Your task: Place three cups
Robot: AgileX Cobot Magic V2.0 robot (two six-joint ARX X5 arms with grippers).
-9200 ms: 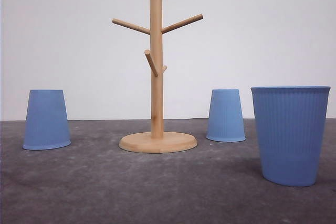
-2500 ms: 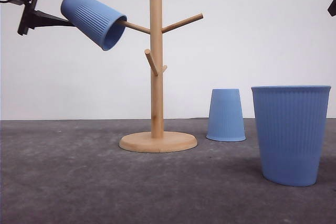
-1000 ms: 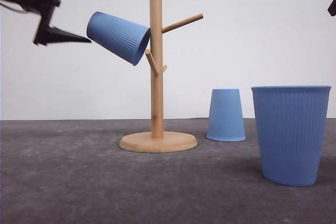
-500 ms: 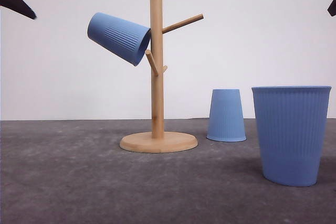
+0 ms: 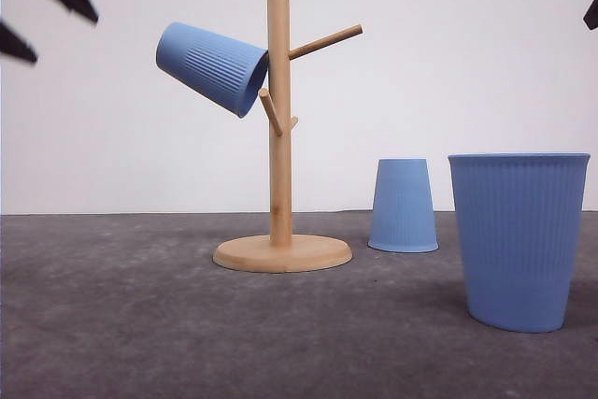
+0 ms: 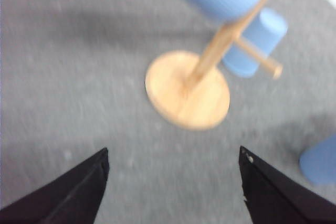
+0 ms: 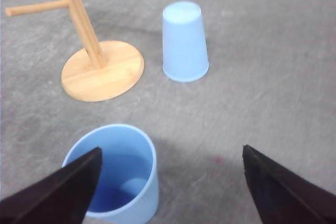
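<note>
One light-blue ribbed cup (image 5: 213, 67) hangs tilted on the upper left peg of the wooden stand (image 5: 277, 137), mouth towards the post. My left gripper (image 5: 64, 36) is open up at the far left, well clear of that cup, with nothing between its fingers (image 6: 73, 192). A second cup (image 5: 403, 205) stands upside down on the table right of the stand's base. The third cup (image 5: 519, 240) stands upright, nearest at the right. My right gripper (image 7: 171, 150) hangs open above the upright cup (image 7: 115, 174), holding nothing, with the upside-down cup (image 7: 184, 43) beyond it.
The stand's round wooden base (image 5: 282, 253) sits mid-table, with a free upper right peg (image 5: 325, 41) and a short lower peg (image 5: 269, 111). The grey table (image 5: 121, 324) lies bare to the left of the base. A white wall is behind.
The left gripper carried the left cup up from the table, slid it onto the upper left peg, let go, and has drawn back up and to the left. The other cups have not moved.
</note>
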